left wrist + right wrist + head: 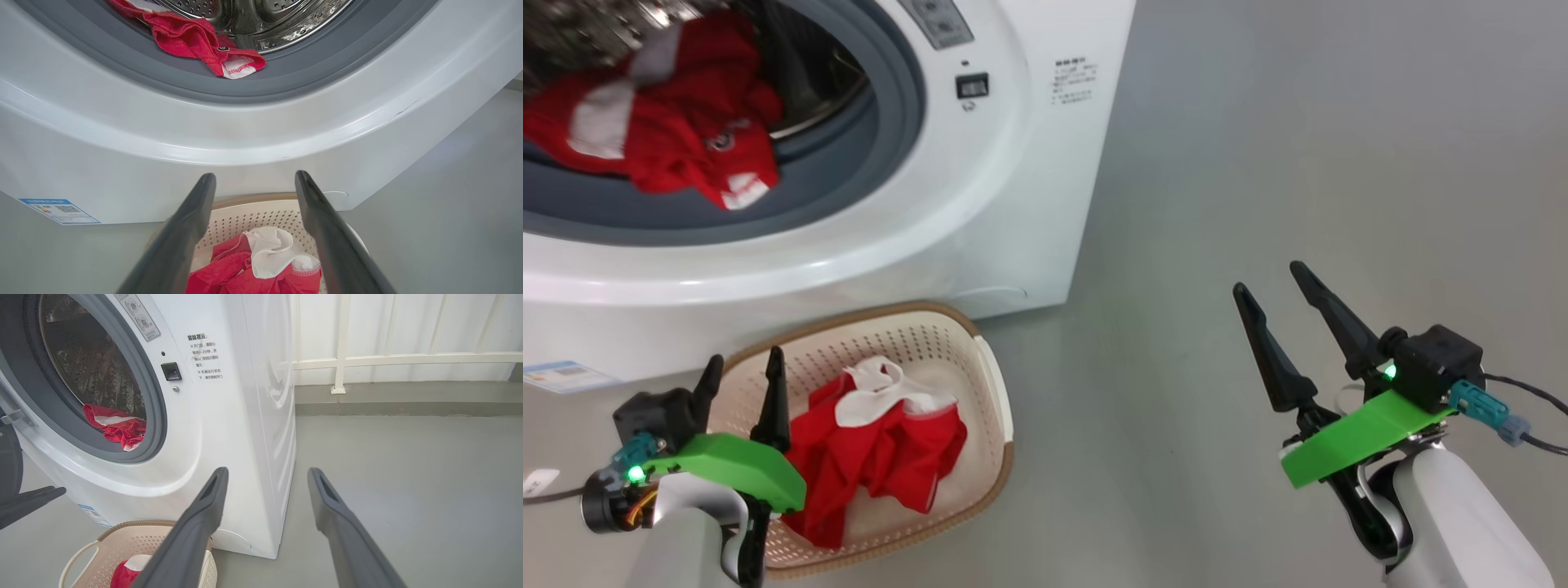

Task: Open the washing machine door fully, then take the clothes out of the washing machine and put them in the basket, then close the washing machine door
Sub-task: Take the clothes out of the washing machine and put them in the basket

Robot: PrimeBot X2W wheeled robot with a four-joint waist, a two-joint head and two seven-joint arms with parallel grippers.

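Left gripper (745, 359) hangs spread, empty, over the basket (1001, 408) holding one red garment (874, 457), right gripper (1268, 278) spread too, so we judge clothes (662, 139) in the washing machine (980, 204) come next.

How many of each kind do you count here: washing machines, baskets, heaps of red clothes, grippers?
Washing machine: 1
Basket: 1
Heaps of red clothes: 2, the drum heap and the basket heap
Grippers: 2, left gripper and right gripper, both open
Total: 6
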